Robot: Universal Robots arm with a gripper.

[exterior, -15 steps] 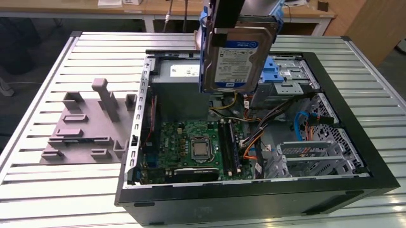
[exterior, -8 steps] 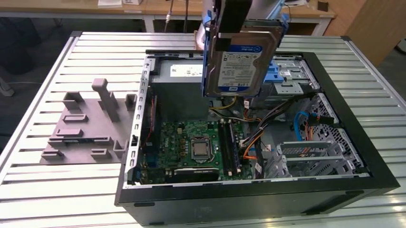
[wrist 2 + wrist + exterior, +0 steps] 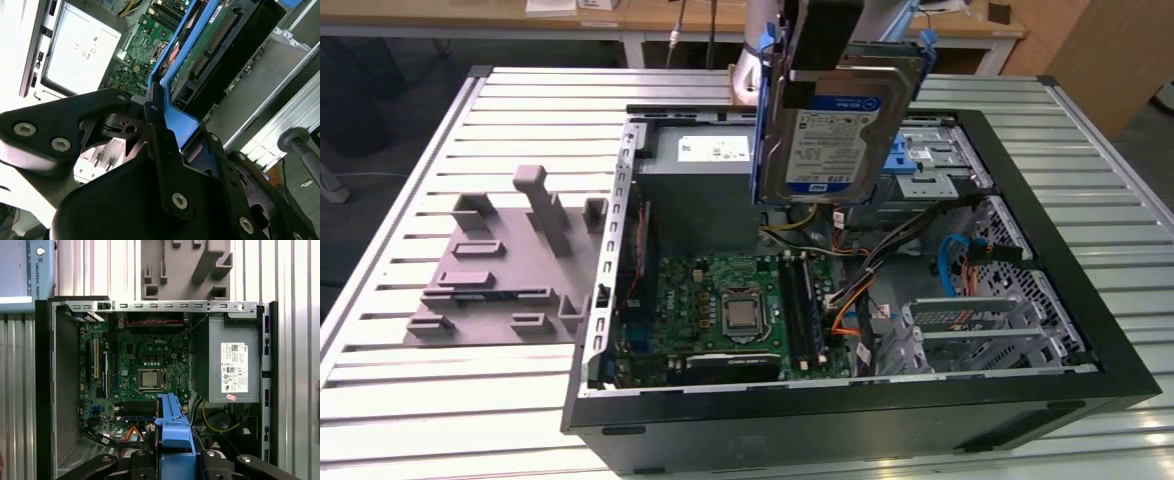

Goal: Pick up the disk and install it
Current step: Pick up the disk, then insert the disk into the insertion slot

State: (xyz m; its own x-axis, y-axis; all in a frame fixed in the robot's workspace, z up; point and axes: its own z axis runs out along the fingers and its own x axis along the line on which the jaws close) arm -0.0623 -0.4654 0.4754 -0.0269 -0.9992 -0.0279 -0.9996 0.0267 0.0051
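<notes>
Hand [image 3: 175, 452] clamped on blue-bracketed hard drive [image 3: 834, 135], upright above the open computer case [image 3: 854, 405], toward 12 o'clock in the exterior view.

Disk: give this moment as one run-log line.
gripper: shut on disk | disk: held upright above open computer case | install: not yet done
</notes>
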